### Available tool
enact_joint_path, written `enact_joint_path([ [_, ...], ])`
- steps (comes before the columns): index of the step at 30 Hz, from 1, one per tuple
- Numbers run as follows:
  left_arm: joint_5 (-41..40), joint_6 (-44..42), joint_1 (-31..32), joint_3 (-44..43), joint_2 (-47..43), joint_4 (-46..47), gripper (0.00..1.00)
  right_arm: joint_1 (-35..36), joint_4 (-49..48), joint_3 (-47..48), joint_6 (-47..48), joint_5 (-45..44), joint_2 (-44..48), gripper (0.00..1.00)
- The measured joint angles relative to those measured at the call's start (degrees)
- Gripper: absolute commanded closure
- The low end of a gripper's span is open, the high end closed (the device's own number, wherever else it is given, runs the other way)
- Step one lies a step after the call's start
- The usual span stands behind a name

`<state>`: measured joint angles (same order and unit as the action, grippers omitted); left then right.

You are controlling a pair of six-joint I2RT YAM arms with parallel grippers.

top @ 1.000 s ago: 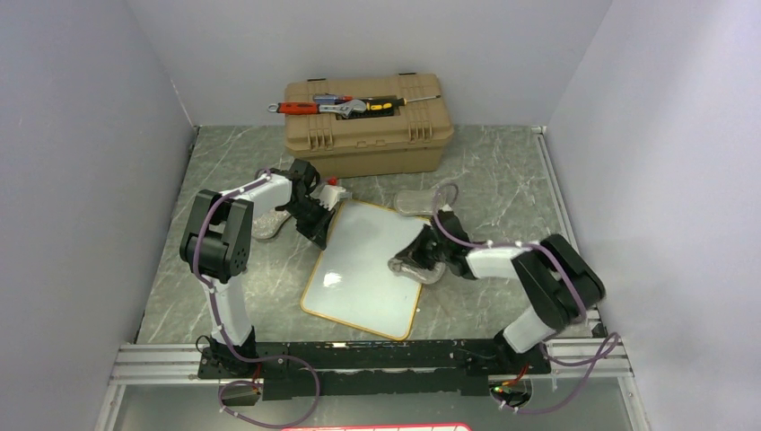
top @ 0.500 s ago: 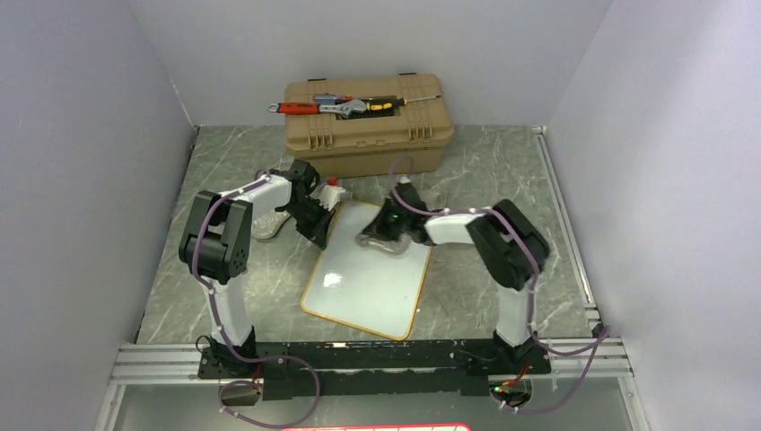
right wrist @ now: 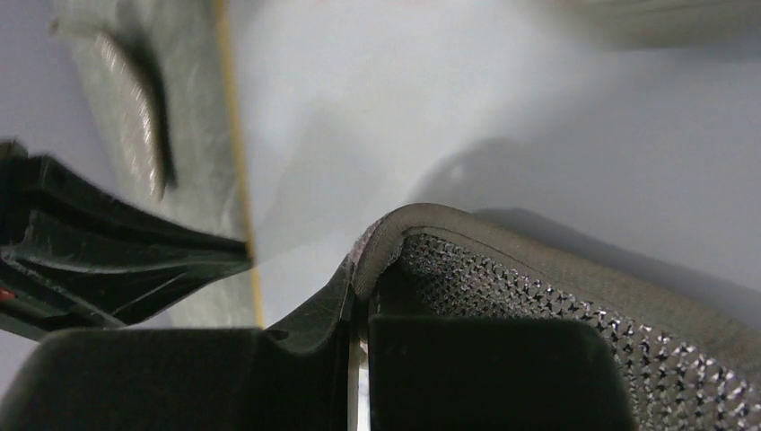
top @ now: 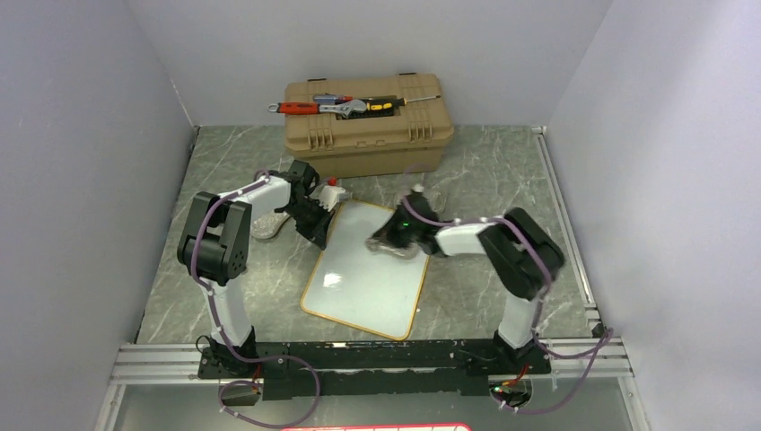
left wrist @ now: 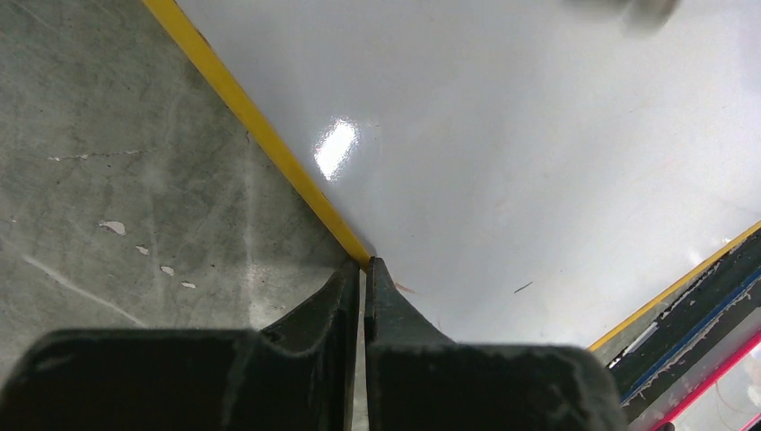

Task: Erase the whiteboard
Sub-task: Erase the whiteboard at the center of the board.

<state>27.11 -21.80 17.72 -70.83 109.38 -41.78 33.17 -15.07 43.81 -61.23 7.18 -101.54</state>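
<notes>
Whiteboard (top: 363, 278): lies flat on the desk (top: 485, 171), between the two arms, roughly mid-desk. Its long axis runs from near-left to far-right, so the far short edge sits a little to the right of the near one. The face is glossy white with a few small marks near one corner; it has a thin yellow rim.

Left fingers (left wrist: 390, 310): clenched together, with the tips against the yellow rim at the board's far-left edge. Cannot tell whether they pinch the rim.

Right fingers (right wrist: 314, 314): clenched on the edge of a grey mesh cloth (right wrist: 538, 332), which lies on the far part of the board.

A second grey cloth (top: 267, 224) lies on the desk, under the left forearm.

Desk: grey-green, marbled, scuffed in places. A metal rail (top: 377, 357) at the near edge carries both arm bases.

Far side: a tan toolbox (top: 368, 135), lid shut, with hand tools (top: 336, 106) lying on top.

Room: plain pale walls (top: 81, 180) on the left, back and right.
</notes>
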Motion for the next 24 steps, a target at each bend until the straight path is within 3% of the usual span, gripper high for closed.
enact_joint_path([
  [3, -0.02, -0.04, 0.0, -0.15, 0.0, -0.22, 0.91, 6.6, -2.05, 6.34, -0.63, 1.7, -6.45, 1.0],
  [6, -0.07, -0.15, 0.0, -0.24, 0.0, -0.37, 0.91, 10.99, -3.48, 2.49, -1.86, 3.08, -4.31, 1.0],
  [9, -0.07, -0.22, 0.0, -0.28, 0.0, -0.46, 0.91, 11.17, -1.31, -7.48, -3.06, 5.14, 5.49, 1.0],
  [14, -0.04, -0.98, 0.02, -0.33, 0.0, -0.57, 0.91, 6.45, 10.97, -20.9, -3.67, 5.75, 25.4, 1.0],
  [17, -0.04, -1.09, 0.02, -0.33, -0.02, -0.61, 0.91, 6.38, 13.16, -24.55, -4.81, 5.22, 30.47, 1.0],
  [21, -0.04, -1.31, 0.02, -0.28, -0.04, -0.59, 0.91, 8.94, 3.91, -25.92, -9.01, 5.66, 25.44, 1.0],
  [24, -0.04, -1.44, 0.02, -0.28, -0.04, -0.63, 0.91, 11.72, 1.16, -16.28, -8.92, 7.8, 13.2, 1.0],
])
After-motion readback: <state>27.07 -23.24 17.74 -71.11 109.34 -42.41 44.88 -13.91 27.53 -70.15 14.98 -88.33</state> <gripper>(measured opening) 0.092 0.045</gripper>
